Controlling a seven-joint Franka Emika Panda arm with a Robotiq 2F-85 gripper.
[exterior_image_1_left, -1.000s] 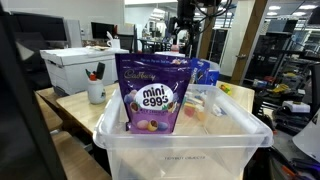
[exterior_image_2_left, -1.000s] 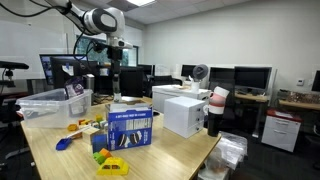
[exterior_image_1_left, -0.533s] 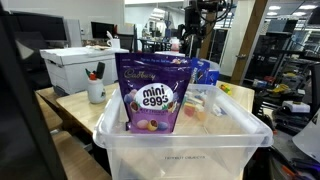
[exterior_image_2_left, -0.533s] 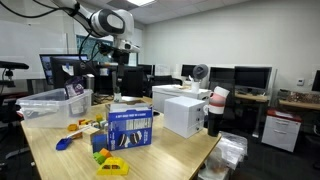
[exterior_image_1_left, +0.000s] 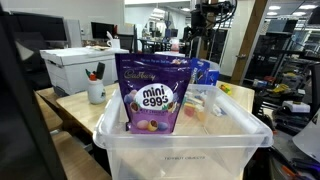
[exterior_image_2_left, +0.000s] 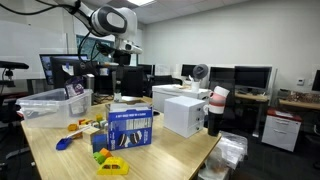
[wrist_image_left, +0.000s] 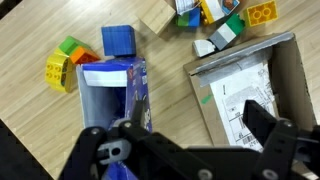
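My gripper (wrist_image_left: 198, 113) hangs open and empty, high above the wooden table (wrist_image_left: 40, 25). Its left finger is over the open-topped blue box (wrist_image_left: 112, 85); its right finger is over a cardboard box with a printed sheet (wrist_image_left: 245, 85). In an exterior view the gripper (exterior_image_2_left: 128, 76) hovers well above the blue box (exterior_image_2_left: 130, 127). A blue toy cube (wrist_image_left: 118, 40) and green and yellow blocks (wrist_image_left: 63, 62) lie beside the blue box. In an exterior view the gripper (exterior_image_1_left: 200, 42) is far behind a purple mini eggs bag (exterior_image_1_left: 152, 95).
A clear plastic bin (exterior_image_1_left: 180, 150) holds the mini eggs bag. A white box (exterior_image_2_left: 185, 110) and loose blocks (exterior_image_2_left: 85, 125) share the table. A cup of pens (exterior_image_1_left: 96, 91) stands at its edge. More blocks (wrist_image_left: 215, 15) lie past the cardboard box.
The arm has shifted sideways, to the right in both exterior views, staying high above the table. The jaws have stayed open and empty.
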